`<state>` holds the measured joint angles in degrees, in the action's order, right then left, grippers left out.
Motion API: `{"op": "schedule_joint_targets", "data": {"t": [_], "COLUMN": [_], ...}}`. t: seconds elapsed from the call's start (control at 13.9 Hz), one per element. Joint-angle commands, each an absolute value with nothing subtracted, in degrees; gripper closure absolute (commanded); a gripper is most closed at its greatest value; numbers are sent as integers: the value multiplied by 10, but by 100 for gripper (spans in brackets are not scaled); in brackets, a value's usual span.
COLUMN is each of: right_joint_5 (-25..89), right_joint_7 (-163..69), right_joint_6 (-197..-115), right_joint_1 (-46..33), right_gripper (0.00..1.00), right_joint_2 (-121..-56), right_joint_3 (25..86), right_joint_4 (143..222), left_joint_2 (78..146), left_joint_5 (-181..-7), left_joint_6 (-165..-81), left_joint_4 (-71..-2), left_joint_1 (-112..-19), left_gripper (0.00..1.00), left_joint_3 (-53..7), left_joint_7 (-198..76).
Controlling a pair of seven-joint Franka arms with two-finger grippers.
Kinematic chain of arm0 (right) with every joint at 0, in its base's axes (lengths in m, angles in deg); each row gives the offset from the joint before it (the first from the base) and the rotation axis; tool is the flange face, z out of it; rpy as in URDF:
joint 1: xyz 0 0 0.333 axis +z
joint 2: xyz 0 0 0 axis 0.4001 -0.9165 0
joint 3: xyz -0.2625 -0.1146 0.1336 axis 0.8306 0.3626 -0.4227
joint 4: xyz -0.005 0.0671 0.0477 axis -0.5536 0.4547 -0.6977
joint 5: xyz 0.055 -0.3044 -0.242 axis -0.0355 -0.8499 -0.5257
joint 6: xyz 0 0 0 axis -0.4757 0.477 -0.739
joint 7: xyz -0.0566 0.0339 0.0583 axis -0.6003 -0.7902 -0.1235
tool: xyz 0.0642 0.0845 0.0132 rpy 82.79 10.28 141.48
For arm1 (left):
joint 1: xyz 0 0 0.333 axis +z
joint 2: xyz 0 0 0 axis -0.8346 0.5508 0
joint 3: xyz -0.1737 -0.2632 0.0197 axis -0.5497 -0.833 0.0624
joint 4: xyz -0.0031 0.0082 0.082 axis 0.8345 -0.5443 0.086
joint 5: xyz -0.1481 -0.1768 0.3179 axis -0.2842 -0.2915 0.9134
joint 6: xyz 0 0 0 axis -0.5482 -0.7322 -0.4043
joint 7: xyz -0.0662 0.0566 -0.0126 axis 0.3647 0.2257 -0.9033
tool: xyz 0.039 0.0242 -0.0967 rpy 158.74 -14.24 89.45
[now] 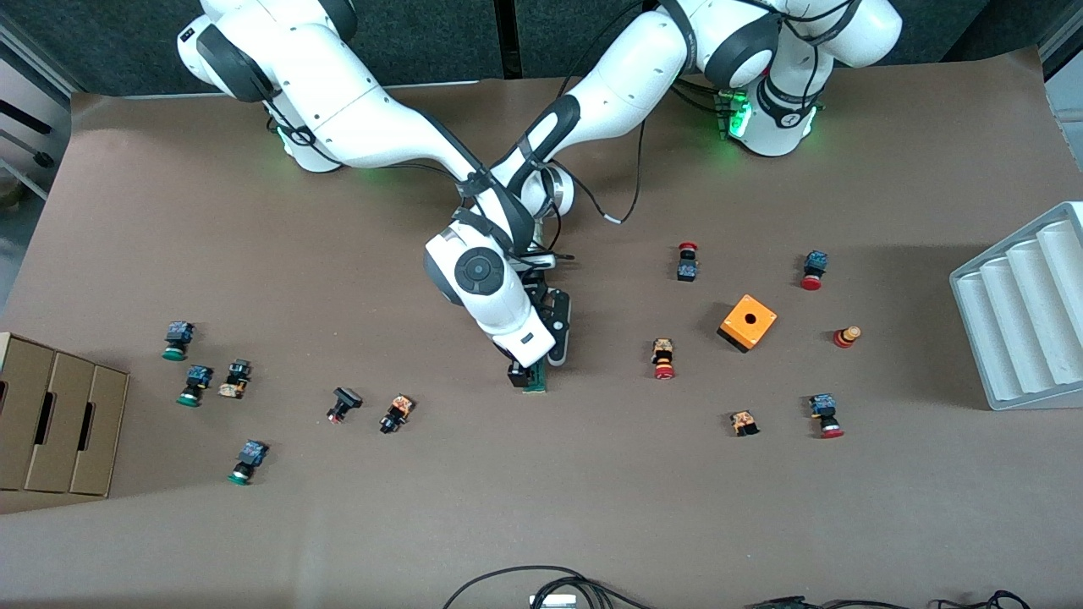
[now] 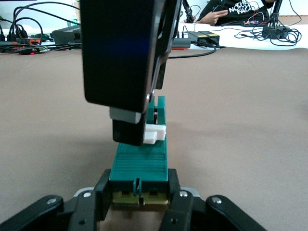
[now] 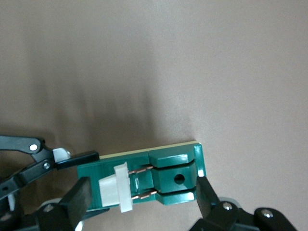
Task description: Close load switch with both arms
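Switch flat on desk, mid-desk. Left gripper: fingers clamped on the switch's end, pinning it. Right gripper: fingers apart, straddling the switch lengthwise, one by the white slider, one at the free end. Looks light, rigid plastic, likely to skid if not pinned. Hold the body's sides, push the slider only

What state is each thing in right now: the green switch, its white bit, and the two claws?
load switch: lying flat on the table, not yet closed.
white slider: pulled out, metal prongs showing.
left gripper: shut on one end of the load switch.
right gripper: open, fingers straddling the load switch lengthwise, one beside the white slider.
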<state>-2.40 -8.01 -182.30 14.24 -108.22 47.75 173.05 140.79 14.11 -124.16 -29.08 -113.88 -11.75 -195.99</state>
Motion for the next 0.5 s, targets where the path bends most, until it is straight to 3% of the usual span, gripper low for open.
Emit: {"op": "schedule_joint_targets", "data": {"t": [0.0, 0.43], "right_joint_5": [-38, -38], "right_joint_7": [-80, -81], "right_joint_6": [-1841, -1834], "right_joint_1": [146, 143], "right_gripper": [3, 2], "right_joint_2": [-1090, -1088], "right_joint_3": [481, 481], "right_joint_4": [1728, 1734], "left_joint_2": [1400, 1400], "left_joint_5": [147, 147], "left_joint_6": [-1245, -1245], "left_joint_4": [-301, -301], "left_joint_1": [-1141, -1140], "left_gripper": [63, 63], "left_joint_3": [-113, -113], "left_joint_7": [-1974, -1974]}}
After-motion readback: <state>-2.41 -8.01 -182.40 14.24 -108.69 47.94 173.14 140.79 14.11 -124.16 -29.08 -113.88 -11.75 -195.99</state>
